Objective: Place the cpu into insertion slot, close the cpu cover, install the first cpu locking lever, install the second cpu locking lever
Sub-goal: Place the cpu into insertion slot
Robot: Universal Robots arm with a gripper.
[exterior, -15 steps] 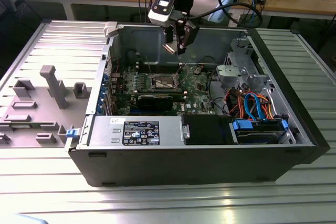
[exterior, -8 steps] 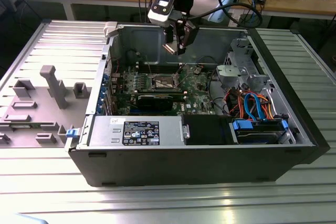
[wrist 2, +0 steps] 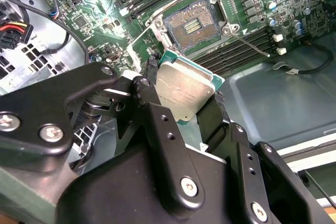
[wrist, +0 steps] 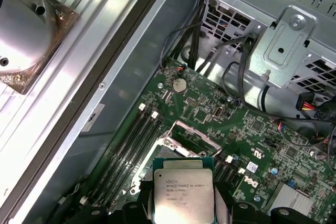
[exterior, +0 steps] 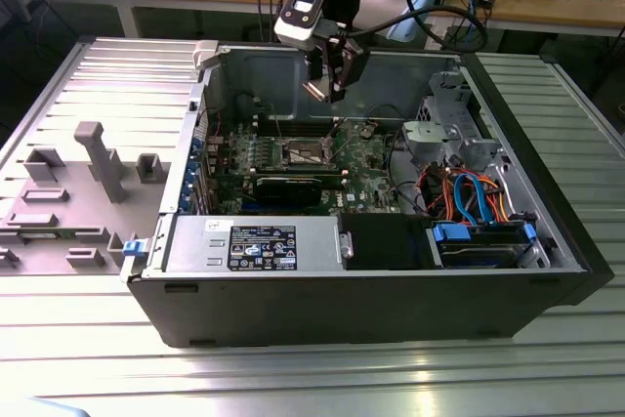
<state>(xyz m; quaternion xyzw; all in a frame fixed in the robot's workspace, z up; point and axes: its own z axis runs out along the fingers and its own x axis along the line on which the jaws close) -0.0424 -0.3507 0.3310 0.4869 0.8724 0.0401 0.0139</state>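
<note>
Colour and pattern notes.
The cpu (wrist 2: 185, 88) top is plain silver-grey with a green edge; the pincer (wrist 2: 181, 98) matt black. The board (wrist: 190, 96) is green, the slot (wrist 2: 191, 23) gold-brown in the field with a silver rim. The case (exterior: 264, 70) is grey inside, black outside; cables (exterior: 469, 188) orange, blue, red. The surface (exterior: 293, 378) is silver-grey, ribbed in stripes.

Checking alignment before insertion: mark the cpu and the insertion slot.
cpu (wrist 2: 184, 90): second wrist view, centre of its silver metal top.
insertion slot (wrist 2: 192, 24): second wrist view, middle of its gold-brown contact field.
</note>
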